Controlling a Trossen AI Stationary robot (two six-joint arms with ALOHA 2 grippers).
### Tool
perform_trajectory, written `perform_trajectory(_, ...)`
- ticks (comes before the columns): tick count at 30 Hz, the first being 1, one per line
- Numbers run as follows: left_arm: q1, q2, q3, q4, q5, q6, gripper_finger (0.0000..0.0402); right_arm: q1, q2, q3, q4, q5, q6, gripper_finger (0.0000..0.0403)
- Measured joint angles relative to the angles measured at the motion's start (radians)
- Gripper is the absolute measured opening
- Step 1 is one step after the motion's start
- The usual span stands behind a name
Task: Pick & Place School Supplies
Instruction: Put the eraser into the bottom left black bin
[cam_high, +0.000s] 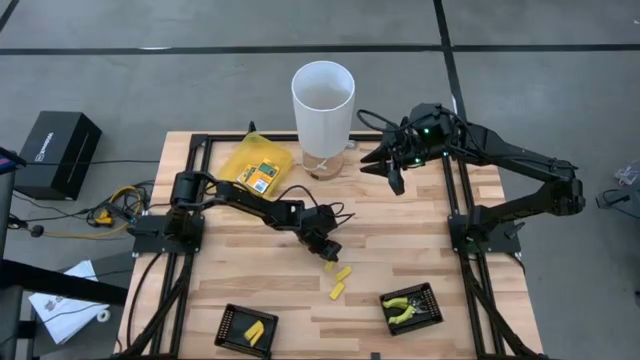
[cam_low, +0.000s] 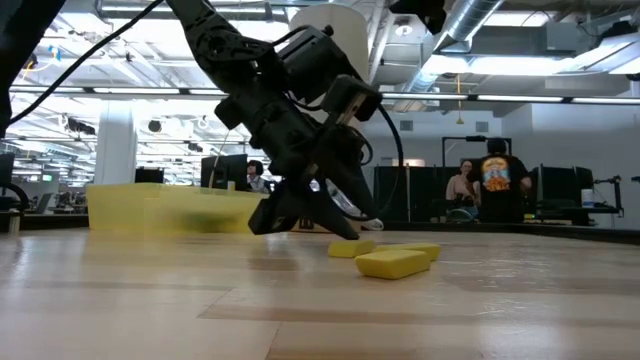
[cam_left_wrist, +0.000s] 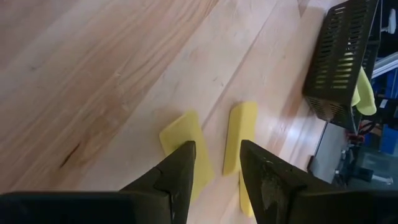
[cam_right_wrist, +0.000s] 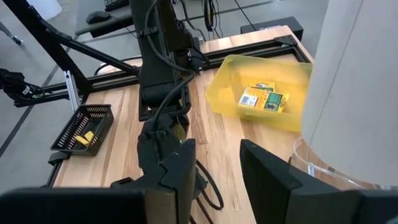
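Tabletop: yellow pieces (cam_left_wrist: 239, 134) under left gripper (cam_left_wrist: 214, 165).

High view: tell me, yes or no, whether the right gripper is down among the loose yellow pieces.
No. The right gripper hangs beside the white cylinder, while the left gripper is at the yellow pieces.

The left arm reaches from its base at the left of the high view toward the middle of the frame, wrist bent downward. The left gripper (cam_high: 331, 254) points down just above the table, its two dark fingers (cam_left_wrist: 180, 171) standing apart with nothing between them. The right arm stretches from the right edge toward the upper middle, its right gripper (cam_high: 392, 172) raised, fingers (cam_right_wrist: 264, 165) parted and empty
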Motion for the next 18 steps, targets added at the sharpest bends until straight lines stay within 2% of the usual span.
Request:
perform_trajectory(8, 0.002, 0.001, -0.004, -0.010, 0.032, -0.001, 0.0129, 0.000, 0.000, 0.000, -0.004, 0.000, 0.000, 0.0118)
perform_trajectory(18, 0.019, 0.003, -0.043, -0.047, 0.069, 0.015, 0.0106, 0.000, 0.000, 0.000, -0.004, 0.000, 0.000, 0.0118)
